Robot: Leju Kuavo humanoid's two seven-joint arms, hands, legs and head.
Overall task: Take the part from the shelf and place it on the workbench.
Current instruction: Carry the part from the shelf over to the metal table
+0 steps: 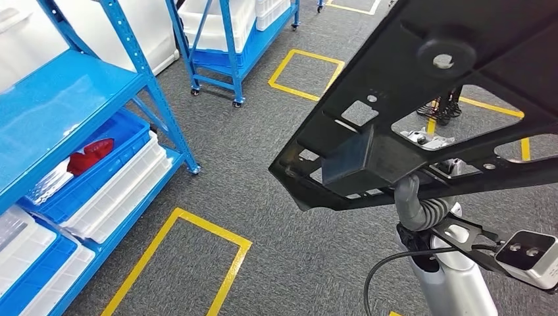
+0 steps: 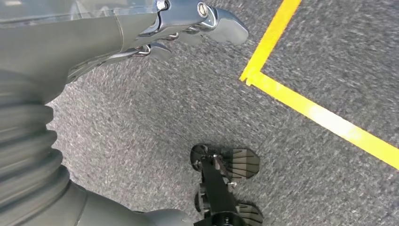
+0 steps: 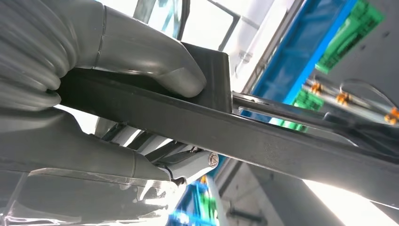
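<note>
Right wrist view, nearest: grey-thumbed right hand (image 3: 94, 108) clamped on the edge of the flat black plastic part with cut-out windows (image 3: 263, 136), thumb pressed on one face, darker fingers (image 3: 188, 162) curled under the other. Grip looks firm, no gap seen at the thumb.

Head view: same part (image 1: 428, 125) held up high, close to the camera, over the silver right arm (image 1: 454, 283); clear of any surface, carried above the grey carpet floor (image 1: 263, 184). Hand itself mostly hidden under the part.

Left wrist view: left hand (image 2: 155, 33) hanging over the carpet beside a yellow floor-tape line (image 2: 310, 110), fingers loosely bent, nothing in them, not closed into a fist.

Farther off, to the left in the head view: blue steel shelf rack (image 1: 72, 105) with blue and white plastic bins (image 1: 112, 178); second blue rack on castors (image 1: 230, 46) beyond.

Progress, as judged: pick-up from shelf done, part in hand and away from the rack. Left to do: reach the workbench, lower, release. Roughly midway, carrying stage.
</note>
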